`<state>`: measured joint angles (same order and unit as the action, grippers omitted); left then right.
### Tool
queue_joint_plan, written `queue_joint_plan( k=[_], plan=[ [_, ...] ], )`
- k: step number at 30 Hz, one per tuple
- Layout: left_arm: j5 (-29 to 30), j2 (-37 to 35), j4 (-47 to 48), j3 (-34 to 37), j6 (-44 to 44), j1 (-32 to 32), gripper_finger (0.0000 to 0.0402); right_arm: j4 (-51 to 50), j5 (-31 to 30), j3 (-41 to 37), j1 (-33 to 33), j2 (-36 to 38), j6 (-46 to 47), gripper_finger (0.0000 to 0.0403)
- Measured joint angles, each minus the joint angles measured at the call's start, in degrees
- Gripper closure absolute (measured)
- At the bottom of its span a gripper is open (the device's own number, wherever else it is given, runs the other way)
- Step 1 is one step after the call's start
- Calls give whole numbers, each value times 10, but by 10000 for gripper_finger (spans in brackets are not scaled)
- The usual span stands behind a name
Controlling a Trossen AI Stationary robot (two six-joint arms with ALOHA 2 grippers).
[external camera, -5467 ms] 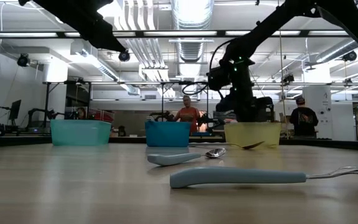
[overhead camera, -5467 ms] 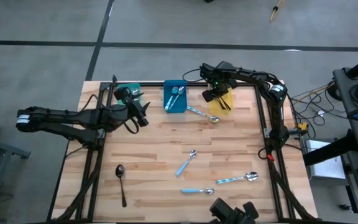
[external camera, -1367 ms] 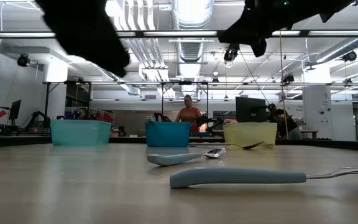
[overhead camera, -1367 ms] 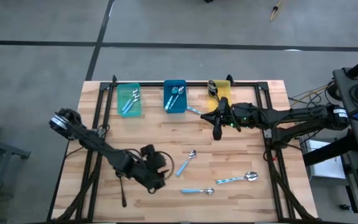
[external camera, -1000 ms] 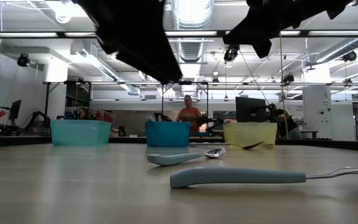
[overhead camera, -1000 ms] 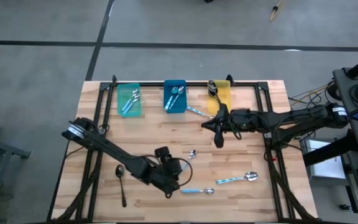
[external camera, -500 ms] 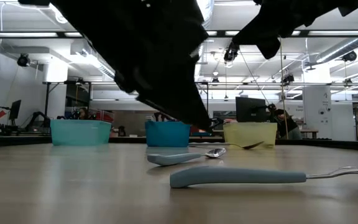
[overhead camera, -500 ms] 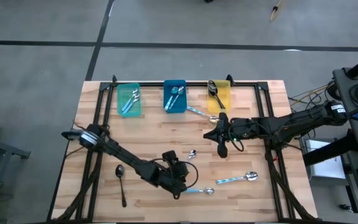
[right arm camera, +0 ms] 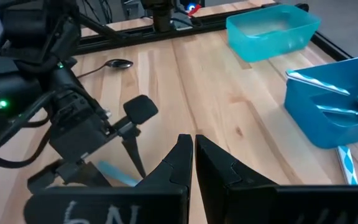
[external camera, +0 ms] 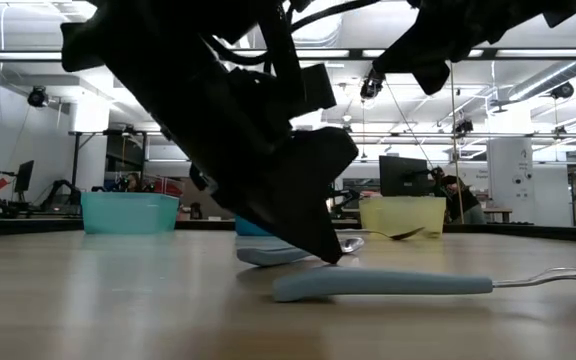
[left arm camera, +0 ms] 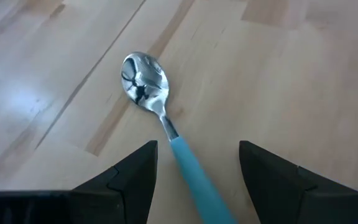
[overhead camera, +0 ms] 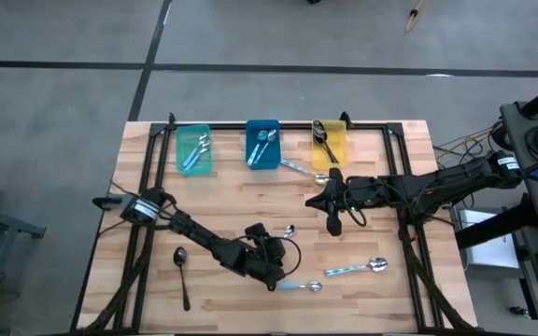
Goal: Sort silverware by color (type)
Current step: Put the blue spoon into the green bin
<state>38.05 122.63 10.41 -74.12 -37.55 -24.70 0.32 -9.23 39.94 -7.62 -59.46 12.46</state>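
Observation:
A spoon with a shiny bowl (left arm camera: 143,81) and a light-blue handle (left arm camera: 197,186) lies flat on the wooden table, a little near of its middle. My left gripper (overhead camera: 275,250) is low over it and open, one finger (left arm camera: 129,180) on each side of the handle, apart from it. In the low view its fingertip (external camera: 330,255) reaches down to the table in front of that spoon (external camera: 288,254). My right gripper (overhead camera: 332,224) hangs shut and empty above the table's middle right.
More blue-handled spoons (overhead camera: 302,170) lie near right (overhead camera: 355,268), near the front edge (overhead camera: 297,286) and beside the blue bin. A dark spoon (overhead camera: 182,271) lies near left. Teal (overhead camera: 192,149), blue (overhead camera: 262,143) and yellow (overhead camera: 330,142) bins along the far edge hold spoons.
My left gripper has gone toward the table's near edge and come down over the blue-handled spoon, staying open, until its fingers stand on either side of the handle. My right gripper has swung up and well toward the near edge, then kept still.

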Motion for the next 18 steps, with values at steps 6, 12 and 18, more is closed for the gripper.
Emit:
queue_joint_plan(
  k=[6,12,18],
  plan=[
    [3,8,0,1,-33,2,197,14,0,0,0,0,-36,394],
    [-1,8,8,6,-57,2,253,82,0,0,2,0,-118,394],
    [4,8,36,6,-95,3,367,125,1,0,16,5,-229,394]
  ],
)
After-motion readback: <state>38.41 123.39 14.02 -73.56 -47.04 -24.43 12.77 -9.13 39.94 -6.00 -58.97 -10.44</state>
